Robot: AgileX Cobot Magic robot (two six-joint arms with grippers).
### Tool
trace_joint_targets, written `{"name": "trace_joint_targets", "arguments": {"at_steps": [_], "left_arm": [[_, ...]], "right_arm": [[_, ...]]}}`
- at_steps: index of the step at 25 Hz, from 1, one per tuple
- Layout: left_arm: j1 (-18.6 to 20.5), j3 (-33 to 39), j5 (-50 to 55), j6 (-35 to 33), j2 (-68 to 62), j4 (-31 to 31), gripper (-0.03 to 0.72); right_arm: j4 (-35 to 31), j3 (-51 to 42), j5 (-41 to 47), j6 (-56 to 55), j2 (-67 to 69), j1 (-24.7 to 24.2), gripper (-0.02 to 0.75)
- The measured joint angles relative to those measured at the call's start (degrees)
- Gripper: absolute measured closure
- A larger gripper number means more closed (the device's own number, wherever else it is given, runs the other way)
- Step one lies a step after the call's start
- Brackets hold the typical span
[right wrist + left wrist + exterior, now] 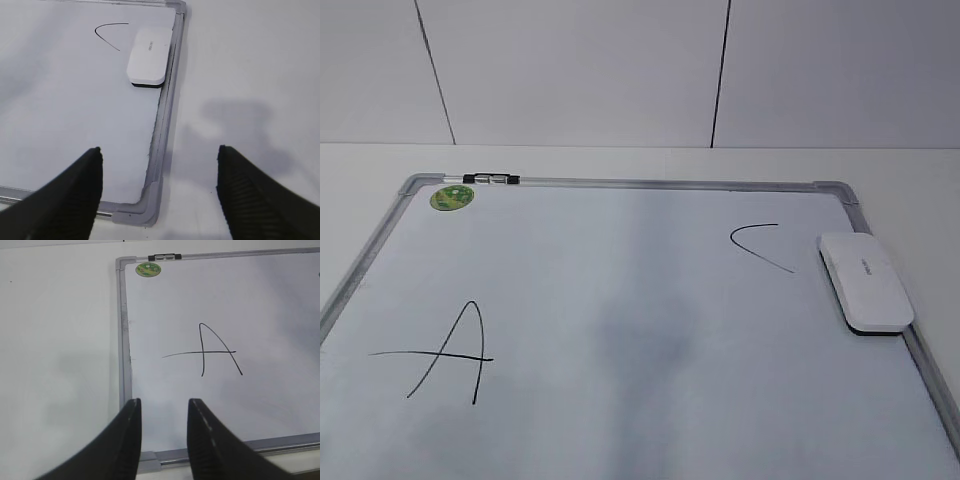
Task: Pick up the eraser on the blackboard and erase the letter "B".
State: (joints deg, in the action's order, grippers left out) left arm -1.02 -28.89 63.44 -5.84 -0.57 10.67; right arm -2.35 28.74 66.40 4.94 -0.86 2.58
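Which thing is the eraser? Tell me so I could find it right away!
Look at the big white blackboard lying flat on the table, then go to its right edge. There, beside the curved "C", lies the eraser: a flat white block with rounded corners and a dark underside, the only solid thing on the board.

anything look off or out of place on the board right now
Yes: no "B" shows on the blackboard, only the "A" and "C", with a grey shadow between them. The eraser lies in line with the right frame.
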Motion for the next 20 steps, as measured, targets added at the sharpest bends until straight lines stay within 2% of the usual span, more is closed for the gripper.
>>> {"name": "trace_joint_targets", "arguments": {"at_steps": [11,20], "left_arm": [[0.00,0.00,0.00,0.00,0.00,-1.99,0.454],[-4.70,0.00,0.00,0.00,0.00,-3.15,0.453]], "right_arm": [[2.35,-0.01,-0.30,0.00,0.00,0.00,0.178],[2.88,-0.01,-0.30,0.00,0.00,0.00,0.178]]}}
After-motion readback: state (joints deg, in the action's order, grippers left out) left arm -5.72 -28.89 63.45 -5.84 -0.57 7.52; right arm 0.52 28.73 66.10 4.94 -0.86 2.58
